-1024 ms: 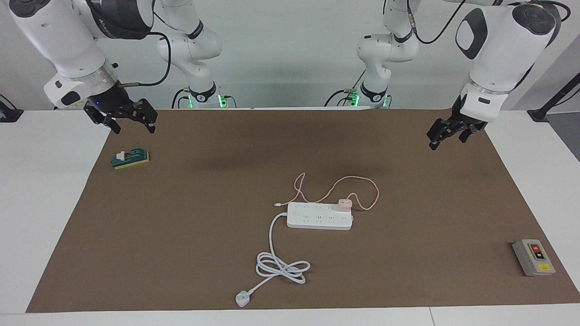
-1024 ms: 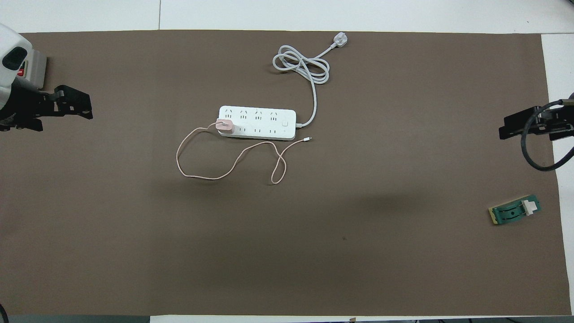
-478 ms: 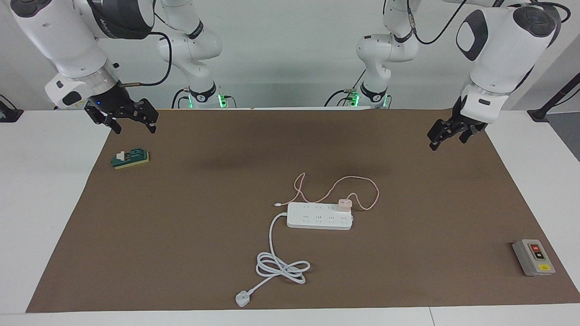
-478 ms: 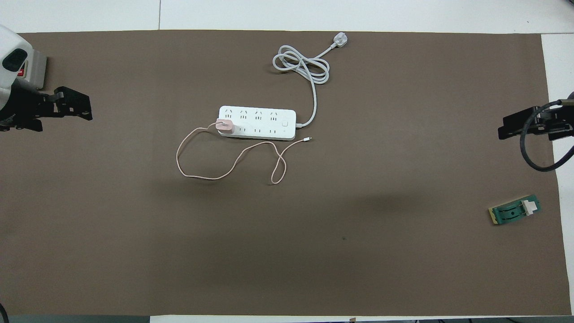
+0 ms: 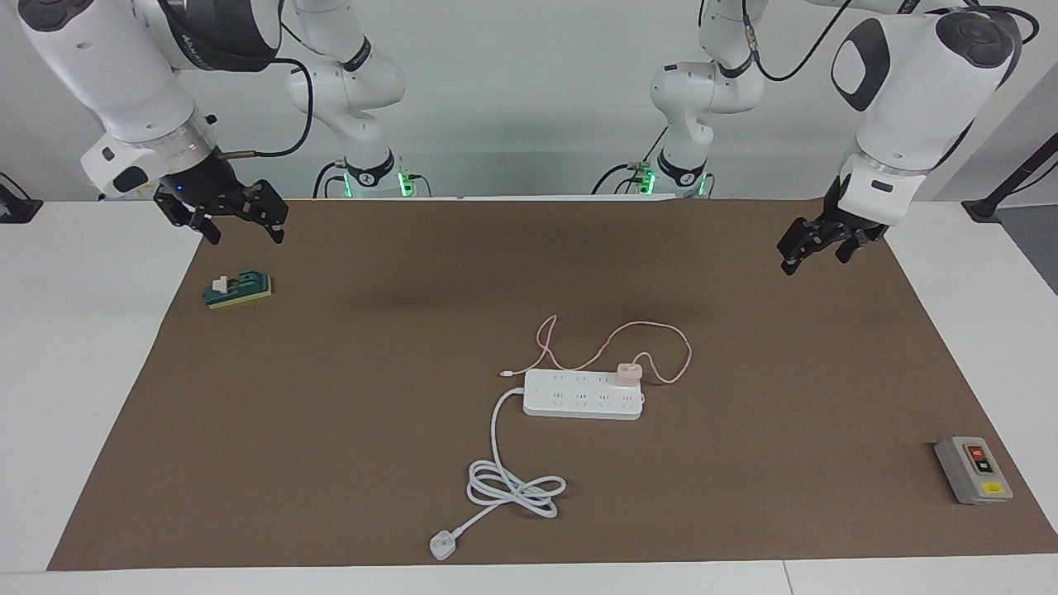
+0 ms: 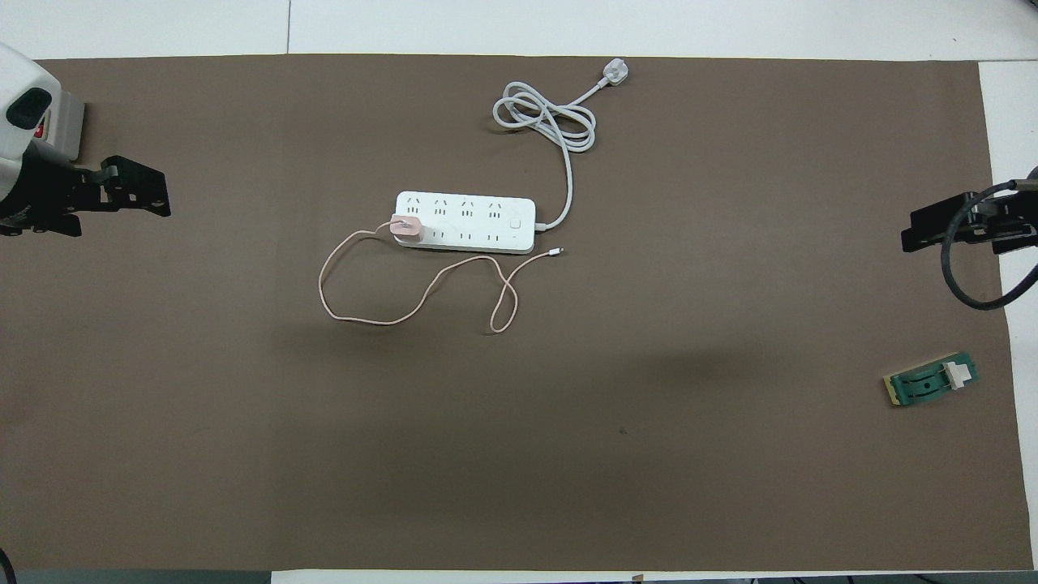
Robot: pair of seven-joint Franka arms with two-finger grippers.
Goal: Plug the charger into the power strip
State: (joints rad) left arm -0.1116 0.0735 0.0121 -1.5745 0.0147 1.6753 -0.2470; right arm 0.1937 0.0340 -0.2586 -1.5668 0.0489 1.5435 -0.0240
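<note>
Charger (image 5: 629,373) sits in power strip (image 5: 582,395); both end effectors (image 5: 241,221) (image 5: 814,245) released, no legible writing.

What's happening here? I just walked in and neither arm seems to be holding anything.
Nothing is being handled. The pink charger sits on the power strip at mid-table, at the strip's left-arm end. The left end effector and right end effector hang empty over the mat's left and right sides, both waiting.
</note>
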